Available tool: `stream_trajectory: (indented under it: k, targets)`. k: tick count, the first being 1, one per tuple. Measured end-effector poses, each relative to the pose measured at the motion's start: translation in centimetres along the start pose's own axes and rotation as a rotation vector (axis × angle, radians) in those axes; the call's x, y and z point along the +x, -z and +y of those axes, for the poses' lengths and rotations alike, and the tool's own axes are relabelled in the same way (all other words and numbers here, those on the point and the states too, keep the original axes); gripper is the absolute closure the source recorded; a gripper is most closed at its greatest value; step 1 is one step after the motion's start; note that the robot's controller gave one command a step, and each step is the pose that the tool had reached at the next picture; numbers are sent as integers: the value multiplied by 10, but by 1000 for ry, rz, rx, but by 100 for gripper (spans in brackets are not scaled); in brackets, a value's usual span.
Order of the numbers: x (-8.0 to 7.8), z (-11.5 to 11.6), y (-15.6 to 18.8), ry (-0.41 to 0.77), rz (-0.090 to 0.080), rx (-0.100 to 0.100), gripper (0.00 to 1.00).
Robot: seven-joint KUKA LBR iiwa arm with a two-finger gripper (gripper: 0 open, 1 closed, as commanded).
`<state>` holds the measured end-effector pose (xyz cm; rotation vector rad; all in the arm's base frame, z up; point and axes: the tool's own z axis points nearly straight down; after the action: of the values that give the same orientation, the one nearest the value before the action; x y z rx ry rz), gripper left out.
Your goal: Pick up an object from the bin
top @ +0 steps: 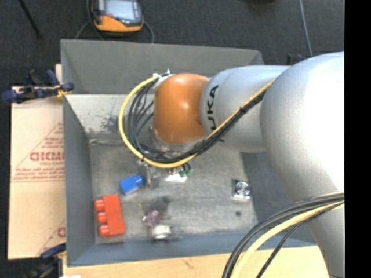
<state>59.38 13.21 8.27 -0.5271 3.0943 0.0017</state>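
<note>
- Your gripper sits low at the middle of the bin, under the orange wrist cover. You can't tell if it's open or closed.
- Nearest: small blue piece just left, white-green bit just right.

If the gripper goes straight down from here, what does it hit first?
The gripper would likely meet the bin floor between the small blue piece and the white-green piece; depth unclear.

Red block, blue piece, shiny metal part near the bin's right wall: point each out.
red block (110,216), camera view, middle of its top face.
blue piece (131,183), camera view, centre of its body.
shiny metal part (240,190), camera view, its bright upper face.
</note>
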Motion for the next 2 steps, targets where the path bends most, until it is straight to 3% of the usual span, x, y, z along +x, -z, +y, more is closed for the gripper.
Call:
stream_trajectory:
  k: [1,2]
  targets:
    - [38,47,27,-88,0,-1,100]
    - [38,46,26,-91,0,-1,0]
